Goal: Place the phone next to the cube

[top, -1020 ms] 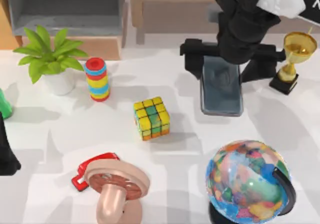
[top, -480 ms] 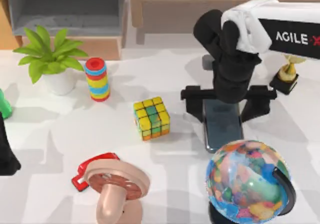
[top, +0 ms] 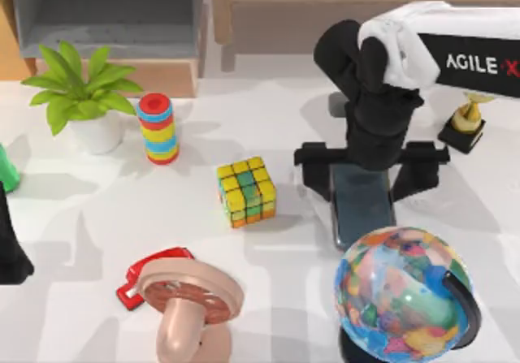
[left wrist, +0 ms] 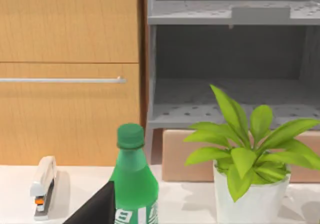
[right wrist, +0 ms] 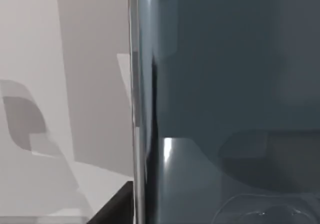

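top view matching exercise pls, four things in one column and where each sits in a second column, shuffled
Things:
1. phone
2. puzzle cube
3. globe
4. potted plant

Places:
A. table's far left, beside the striped ring stack
B. near the table's middle, standing alone
C. under the right gripper, between its fingers
D. front right, just in front of the phone

Pairs: 1-C, 2-B, 3-D, 4-A

Right gripper (top: 371, 172) carries the phone (top: 363, 206) from the table's far edge toward the near edge, now beside the globe (top: 405, 293).
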You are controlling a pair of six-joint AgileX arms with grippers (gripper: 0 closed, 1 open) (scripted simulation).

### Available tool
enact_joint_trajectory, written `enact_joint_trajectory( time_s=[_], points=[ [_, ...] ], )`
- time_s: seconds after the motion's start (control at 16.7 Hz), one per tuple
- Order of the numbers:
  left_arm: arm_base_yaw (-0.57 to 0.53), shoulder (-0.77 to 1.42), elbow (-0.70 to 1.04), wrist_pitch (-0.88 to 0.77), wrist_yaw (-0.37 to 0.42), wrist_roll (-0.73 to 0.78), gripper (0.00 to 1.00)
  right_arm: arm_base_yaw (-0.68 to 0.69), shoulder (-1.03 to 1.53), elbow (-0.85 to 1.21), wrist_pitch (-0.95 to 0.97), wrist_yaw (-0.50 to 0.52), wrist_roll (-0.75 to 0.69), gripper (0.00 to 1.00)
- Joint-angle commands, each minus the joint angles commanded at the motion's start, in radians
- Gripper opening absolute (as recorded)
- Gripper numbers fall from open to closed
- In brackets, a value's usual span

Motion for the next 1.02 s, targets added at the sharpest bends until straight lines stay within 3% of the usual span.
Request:
enact_joint_trajectory(
  time_s=[0.66, 1.02],
  points=[
    [0.0, 0.0, 0.0, 0.0, 0.0, 0.0, 1.0, 0.0, 0.0, 0.0, 0.0, 0.0, 0.0, 0.98],
    [0.0, 0.0, 0.0, 0.0, 0.0, 0.0, 1.0, 0.0, 0.0, 0.0, 0.0, 0.0, 0.0, 1.0]
  ],
)
